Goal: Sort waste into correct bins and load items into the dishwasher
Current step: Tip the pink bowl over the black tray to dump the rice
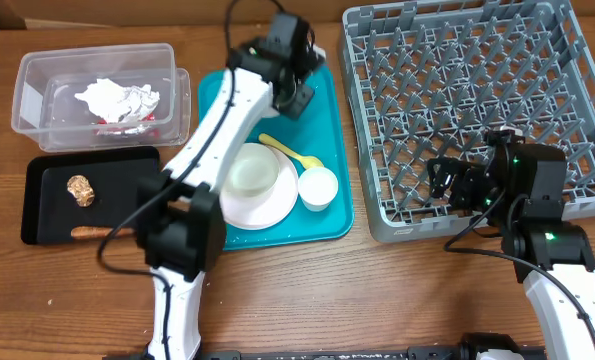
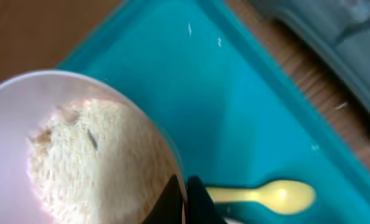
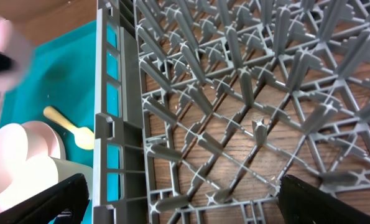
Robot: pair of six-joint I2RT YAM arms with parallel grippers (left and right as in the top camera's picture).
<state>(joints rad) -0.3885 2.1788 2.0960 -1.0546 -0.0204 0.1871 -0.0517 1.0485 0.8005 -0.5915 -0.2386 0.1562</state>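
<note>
Holding a pale-pink bowl (image 2: 13, 118) of white rice (image 2: 91, 155) by its rim, the left gripper (image 2: 185, 202) pinches it over the teal tray (image 2: 247, 106). The bowl looks light, rigid and smooth, and tilting it would likely spill the loose rice. The right gripper (image 3: 185, 202) hangs wide open above the grey rack (image 3: 247, 93).

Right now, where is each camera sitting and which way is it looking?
Overhead: above the table, looking straight down at the tub, black tray, teal tray and rack; both arms show.
Left wrist: on the left arm, looking down at the rice bowl its left hand holds; only fingertips show.
Right wrist: on the right arm, looking into the rack over its edge; fingers of the open right hand show at the bottom corners.
Shared: both wrist views show the spoon on the teal tray.
</note>
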